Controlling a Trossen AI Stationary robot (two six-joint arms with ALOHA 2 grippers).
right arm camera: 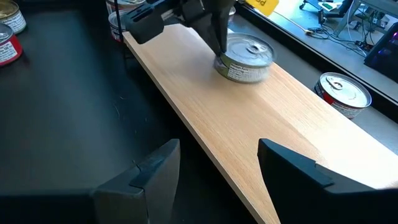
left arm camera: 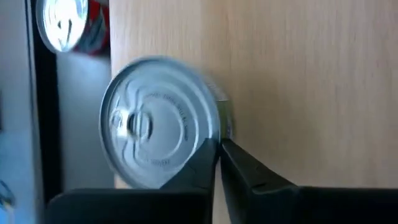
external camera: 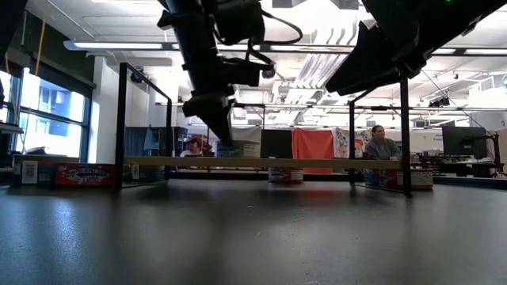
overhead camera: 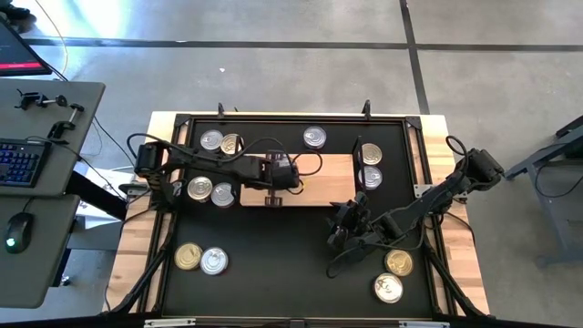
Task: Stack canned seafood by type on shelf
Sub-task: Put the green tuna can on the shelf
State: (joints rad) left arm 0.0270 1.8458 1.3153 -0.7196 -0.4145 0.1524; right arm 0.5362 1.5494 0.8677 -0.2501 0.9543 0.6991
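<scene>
**A:** You're working over a black mat (overhead camera: 291, 273) framed by a pale wooden table, with an open lab beyond it where a person sits at a desk far behind. The shelf (right arm camera: 249, 124), a light-wood board, lies across the middle of the mat.

**B:** Where's the tin I'm dealing with?

**A:** A silver-lidded tin (right arm camera: 245, 57) sits flat on the shelf, near its edge. Your left gripper (left arm camera: 219, 149) is right beside it with its fingers pressed together, tips touching the tin's rim but closed on nothing. By my read, you've just set this one down or you're nudging it into place.

**B:** And the right side?

**A:** Your right gripper (right arm camera: 217, 165) hovers low near the shelf's edge, fingers spread, holding nothing. A second silver tin (right arm camera: 344, 93) stands off the board, on the mat just beyond it.

**B:** What's left?

**A:** Most of it, I'd say. Tins lie scattered on the mat: a gold-lidded tin (overhead camera: 189, 256) near you on the left, another gold one (overhead camera: 398, 263) on the right, and silver ones elsewhere.

**B:** Next move?

**A:** Lift your left gripper clear without dragging the tin, then fetch a matching silver one and centre it on top.
</scene>
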